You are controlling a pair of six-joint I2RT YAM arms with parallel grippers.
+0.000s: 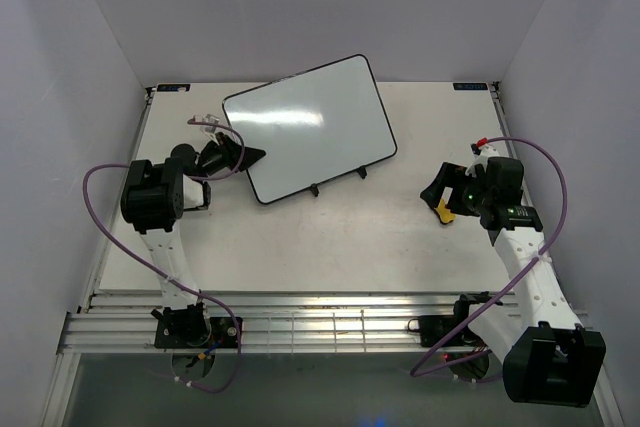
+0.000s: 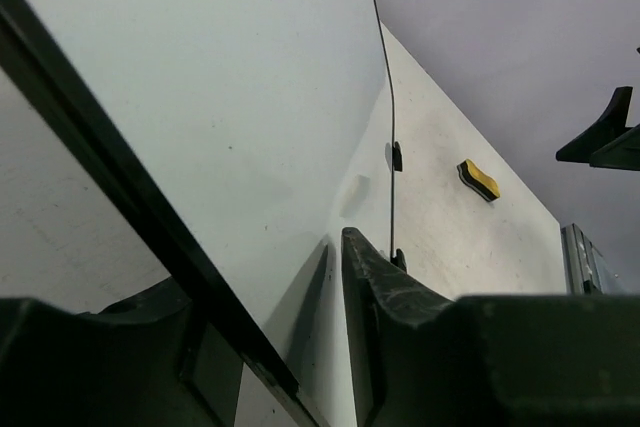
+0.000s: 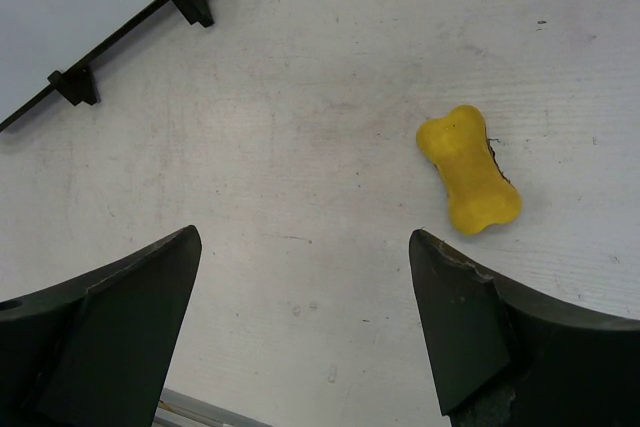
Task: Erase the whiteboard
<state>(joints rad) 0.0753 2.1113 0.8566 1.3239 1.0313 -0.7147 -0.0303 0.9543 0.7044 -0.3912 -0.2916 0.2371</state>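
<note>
Whiteboard (image 1: 305, 127) blank; yellow eraser (image 3: 468, 169) lying on table (image 1: 350, 237).

top: overhead, whole table (image 1: 400, 237) | left wrist: grazing whiteboard (image 2: 230, 97) edge, close | right wrist: downward; both show eraser (image 3: 468, 169)

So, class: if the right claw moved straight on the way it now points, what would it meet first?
The right claw would probably meet the bare table first; the yellow eraser lies to one side. Depth is unclear.
</note>
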